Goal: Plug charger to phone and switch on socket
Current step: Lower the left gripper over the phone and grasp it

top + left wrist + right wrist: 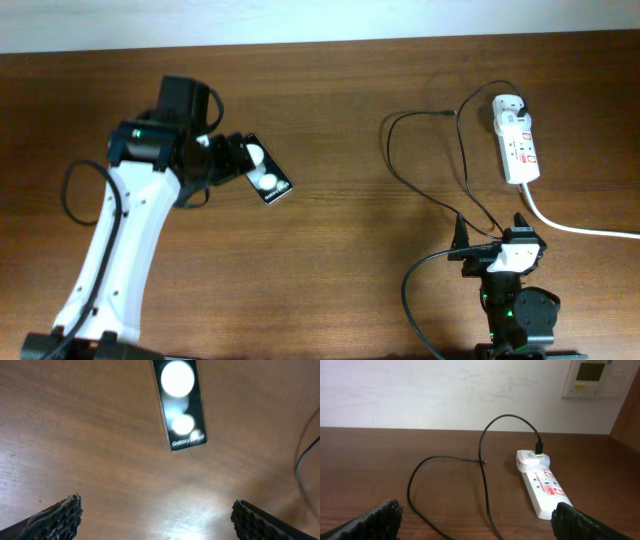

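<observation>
The phone (268, 172) lies flat on the table (340, 250), left of centre in the overhead view. No cable reaches it, so I judge the plugging step not yet begun. The left gripper (232, 160) hangs at the phone's upper-left end. In the left wrist view its fingers (62, 515) are spread wide with only bare wood between them, and they grasp nothing.

The charger (480, 452) loops over the right half of the table, well apart from the phone, and one end is seated at the top of the socket (517, 140). The right gripper (492, 228), at lower right just below those loops, is also spread wide and empty.

The next move probably calls for pinching the cable just behind its loose tip and carrying it left to the phone while the phone is steadied. The switch comes after that.

Seen from overhead, the phone's long axis runs diagonally from upper left to lower right. Its lettered end points lower right, toward the charger. I cannot tell which end holds the port.
</observation>
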You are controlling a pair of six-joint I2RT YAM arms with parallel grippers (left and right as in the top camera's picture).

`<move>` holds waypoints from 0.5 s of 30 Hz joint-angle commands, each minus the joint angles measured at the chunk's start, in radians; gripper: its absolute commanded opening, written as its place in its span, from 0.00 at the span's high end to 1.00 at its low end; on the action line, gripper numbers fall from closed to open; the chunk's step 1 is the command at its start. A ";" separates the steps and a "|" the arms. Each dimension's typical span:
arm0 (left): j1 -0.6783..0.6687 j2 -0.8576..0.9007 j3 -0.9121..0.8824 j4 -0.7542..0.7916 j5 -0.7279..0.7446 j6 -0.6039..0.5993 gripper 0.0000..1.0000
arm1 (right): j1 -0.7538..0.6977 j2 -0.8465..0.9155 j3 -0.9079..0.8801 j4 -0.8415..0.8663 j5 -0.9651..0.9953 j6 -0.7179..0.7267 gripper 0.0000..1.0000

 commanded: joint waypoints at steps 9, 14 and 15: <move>-0.035 0.465 0.398 -0.121 0.010 -0.218 0.01 | 0.005 -0.006 -0.005 -0.005 -0.009 0.004 0.01; -0.050 0.581 0.397 -0.060 0.010 -0.219 0.01 | 0.005 -0.006 -0.005 -0.005 -0.009 0.004 0.01; -0.050 0.608 0.397 -0.047 0.011 -0.218 0.01 | 0.005 -0.006 -0.005 -0.005 -0.009 0.004 0.01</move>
